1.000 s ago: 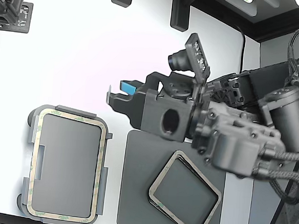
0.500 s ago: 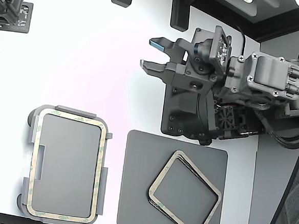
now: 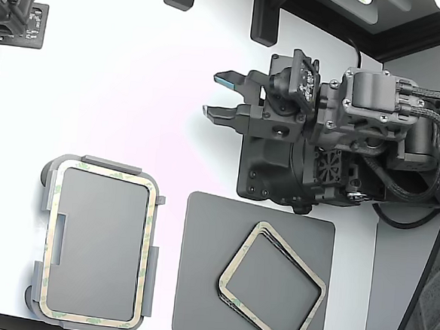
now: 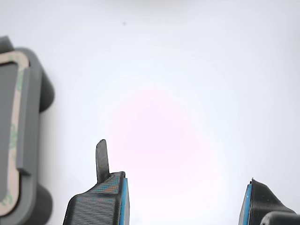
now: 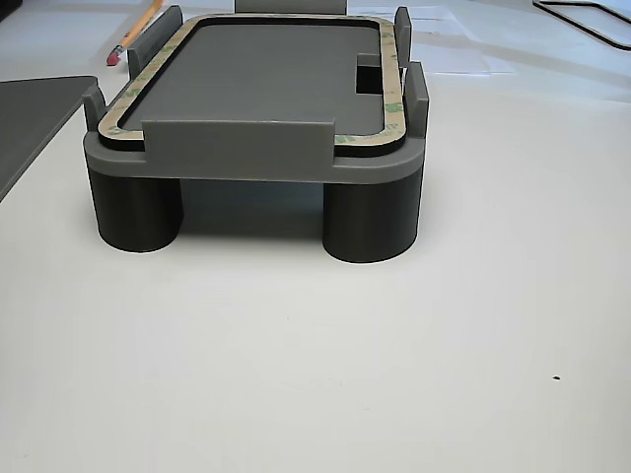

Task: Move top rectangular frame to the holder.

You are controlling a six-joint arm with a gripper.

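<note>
1. On the white counter [image 3: 134, 91], at the exterior view's lower left, the holder [image 3: 45, 198] stands on round feet; a beige-tan frame with green blotches, the top rectangular frame [image 3: 94, 320], lies flat on it inside the raised edge tabs.
2. Other view: holder [image 5: 246, 163] seen low from one end; frame [image 5: 389, 103] seated along the rim; two round feet visible under the near end; a stepped notch cuts in on that view's right side.
3. My gripper [image 3: 219, 95] is above bare counter in the upper middle of the exterior view, well apart from the holder; fingers spread wide, nothing between them.
4. Wrist view: gripper [image 4: 185, 197] tips with blue pads, gap open over plain white counter; holder [image 4: 35, 140] edge and a strip of frame [image 4: 11, 136] show at the side.
5. Dark grey mat [image 3: 204, 285] lies at the exterior view's lower middle, just beside the holder; a stack of look-alike frames [image 3: 232, 268] sits on it, turned at an angle to the mat's edges.
6. Pencil [image 5: 133, 30] lies on the counter behind the holder in the other view.
</note>
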